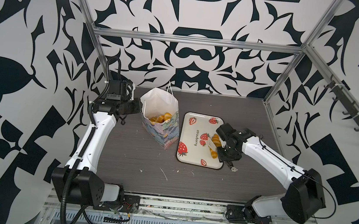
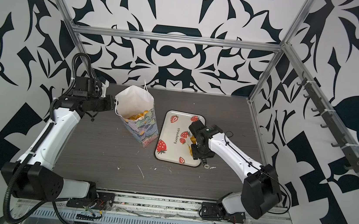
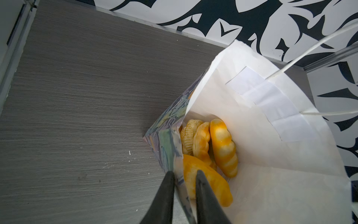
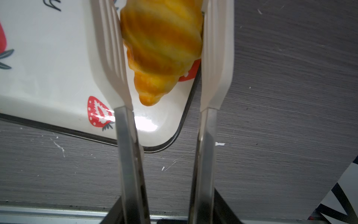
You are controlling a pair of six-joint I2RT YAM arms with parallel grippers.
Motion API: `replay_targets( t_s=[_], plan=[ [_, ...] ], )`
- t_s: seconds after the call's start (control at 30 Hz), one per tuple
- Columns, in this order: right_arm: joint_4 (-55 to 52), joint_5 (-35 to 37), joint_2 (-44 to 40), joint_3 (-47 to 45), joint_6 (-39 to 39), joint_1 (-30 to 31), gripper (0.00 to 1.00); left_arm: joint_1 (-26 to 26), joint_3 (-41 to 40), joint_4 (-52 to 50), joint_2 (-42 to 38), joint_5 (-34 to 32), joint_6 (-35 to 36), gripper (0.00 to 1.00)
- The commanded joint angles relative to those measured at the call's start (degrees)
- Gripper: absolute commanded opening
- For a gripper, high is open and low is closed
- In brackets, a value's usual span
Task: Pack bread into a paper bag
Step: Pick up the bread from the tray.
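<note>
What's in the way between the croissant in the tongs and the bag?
Nothing visible. Only bare tray and table lie between the croissant in the tongs and the bag; the left pincer pinches its open top.

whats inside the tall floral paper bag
Several glossy golden-yellow pastries lie at the bottom of the white-lined floral paper bag. Its printed wall covers part of the pile, hiding the full count.

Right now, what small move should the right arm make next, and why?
Probably lift the croissant clear of the strawberry tray: the tongs press it from both sides, and the left gripper is shut on the paper bag rim, holding its mouth open with bread inside.
</note>
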Motion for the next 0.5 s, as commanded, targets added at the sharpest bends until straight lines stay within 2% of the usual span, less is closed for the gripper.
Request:
replay_targets(
  t_s=[0.0,0.47],
  plan=[
    [-0.57,0.35,-0.37,2.86,-0.68,-0.06,0.49,0.30,-0.91,-0.69,0.36,0.35,0.24,0.24],
    [-1.01,1.95,-1.44,6.58,-1.09,-0.05,0.35,0.39,-0.82,-0.69,0.42,0.37,0.21,0.24]
  ],
)
